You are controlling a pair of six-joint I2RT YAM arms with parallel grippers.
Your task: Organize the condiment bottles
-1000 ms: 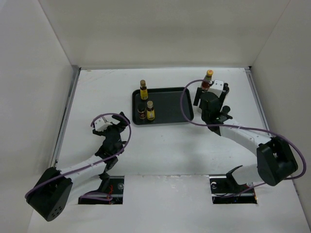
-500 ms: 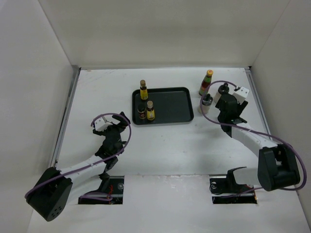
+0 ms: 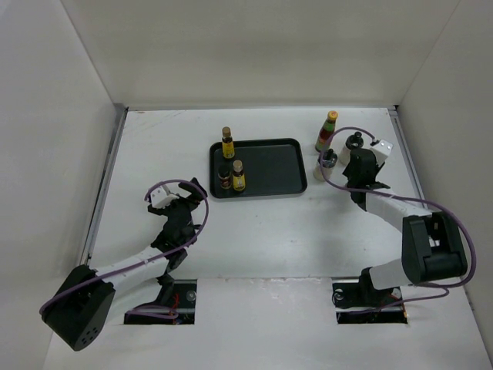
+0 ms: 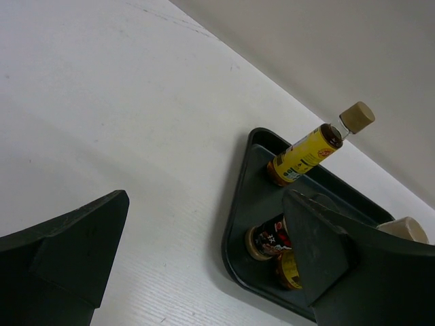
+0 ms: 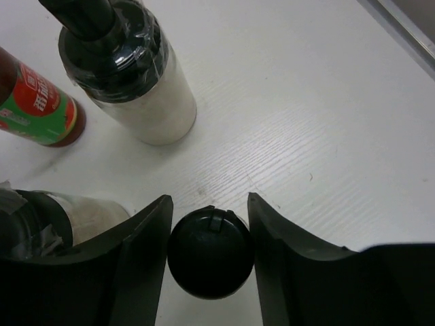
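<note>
On the right side of the table stand a yellow-capped, red-necked bottle (image 3: 327, 131) (image 5: 37, 102), a white black-capped bottle (image 3: 356, 140) (image 5: 132, 75) and a pale dark-lidded shaker (image 3: 328, 163) (image 5: 64, 217). My right gripper (image 3: 358, 162) (image 5: 209, 207) hangs just in front of them, shut on the round black cap of another bottle (image 5: 211, 252); both fingers touch the cap. That bottle is hidden under the gripper in the top view. The black tray (image 3: 269, 166) (image 4: 245, 204) holds two yellow-labelled bottles (image 3: 228, 143) (image 3: 238, 177) (image 4: 302, 153) and a dark spice jar (image 3: 224, 176) (image 4: 268, 239). My left gripper (image 3: 173, 202) (image 4: 204, 238) is open, near-left of the tray.
White walls close in the table on the left, back and right. The right arm's purple cable (image 3: 339, 131) loops over the bottles on the right. The tray's right half is bare.
My right gripper moved right, away from the yellow-capped bottle, uncovering the shaker. Its jaws narrowed onto the black cap. The left arm stayed still.
</note>
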